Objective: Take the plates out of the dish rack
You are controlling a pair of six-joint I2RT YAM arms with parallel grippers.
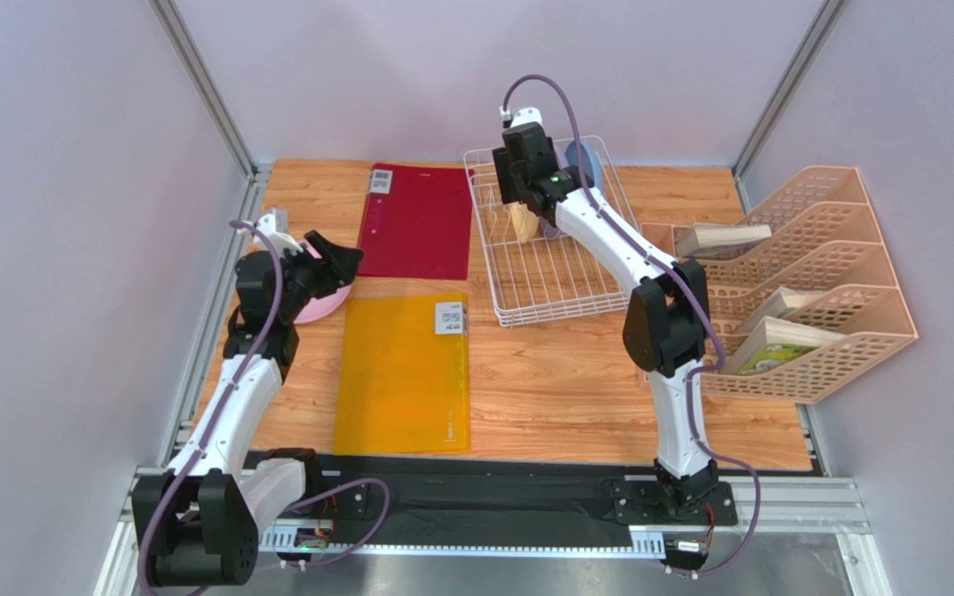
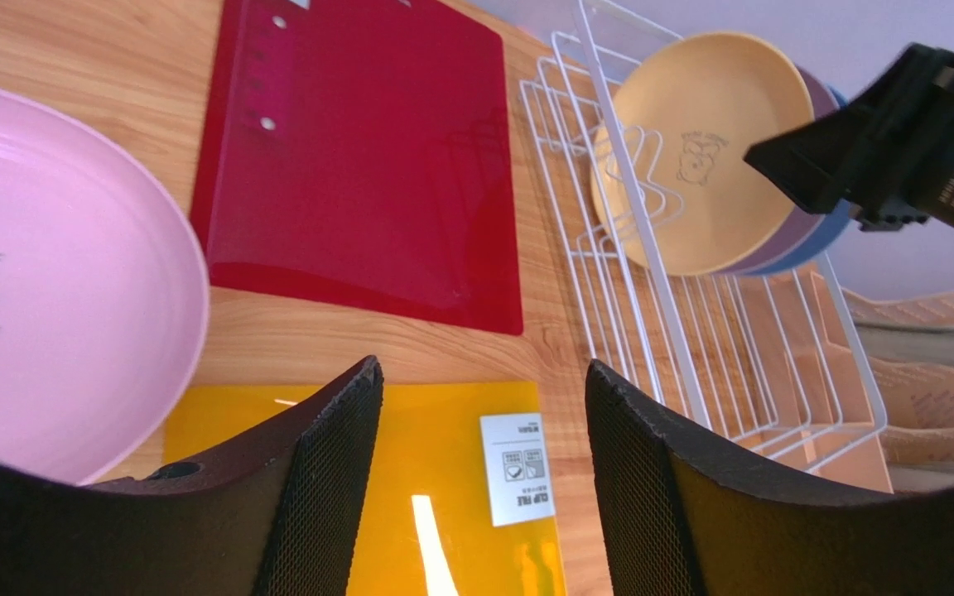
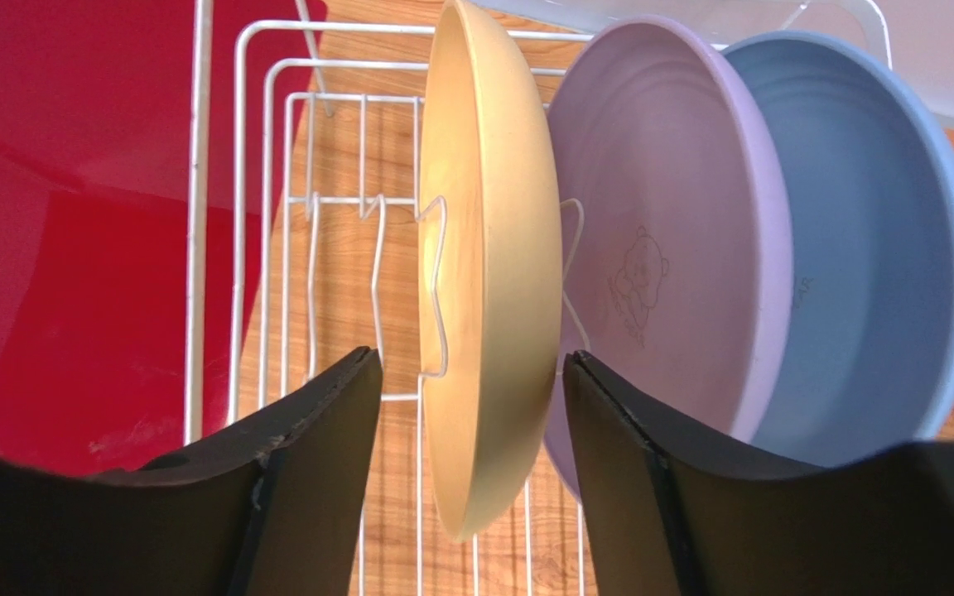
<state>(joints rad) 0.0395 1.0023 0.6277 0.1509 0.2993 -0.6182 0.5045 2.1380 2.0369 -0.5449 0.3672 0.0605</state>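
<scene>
We are tackling the second plate. Our right pincer [image 3: 470,366], jaws spread and not yet pinching, is straddling the cream round plastic plate [image 3: 495,248] standing in the white wire dish rack [image 1: 532,279], beside the lavender plate [image 3: 681,248] and the light-blue plate [image 3: 868,248]. The pink plate [image 2: 59,273] is lying on the counter left of the rack, near our spread, empty left pincer [image 2: 482,410]. The next move, we are judging, calls for closing on the rim and lifting clear of the prongs.

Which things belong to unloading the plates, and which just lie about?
Job: white wire dish rack; cream round plastic plate; lavender round plastic plate; light blue round plastic plate; pink round plastic plate.
Idle: red flat folder; yellow flat folder; peach plastic lattice organiser.
</scene>
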